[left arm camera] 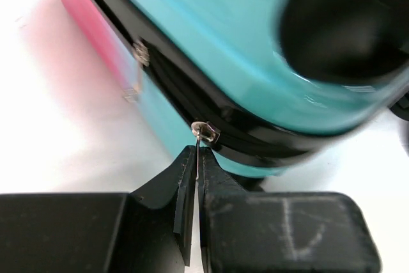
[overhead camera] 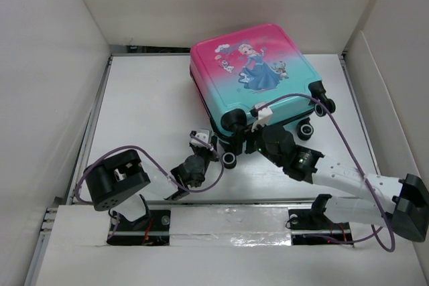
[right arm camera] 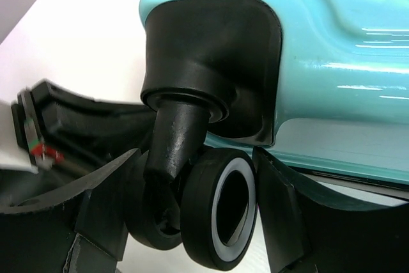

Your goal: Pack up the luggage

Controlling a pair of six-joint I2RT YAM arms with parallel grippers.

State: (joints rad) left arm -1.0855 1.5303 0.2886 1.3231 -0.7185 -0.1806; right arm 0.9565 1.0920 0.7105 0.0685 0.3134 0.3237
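Table (overhead camera: 147, 98): white, walled on the left, right and far sides.
Luggage (overhead camera: 255, 72): lies flat and closed on the far middle of the table, princess print up, pink end far, teal wheeled end near.
Right gripper (right arm camera: 198, 190): at the near teal end, partly open, its two fingers set against either side of a wheel and clamping it.
Left gripper (left arm camera: 197, 158): at the near left corner of the case, fingers pinched together on the zipper pull.
Wheel (right arm camera: 223, 212): black twin caster with a white ring.
Zipper pull (left arm camera: 203, 133): thin metal tab hanging from the black zipper trim.
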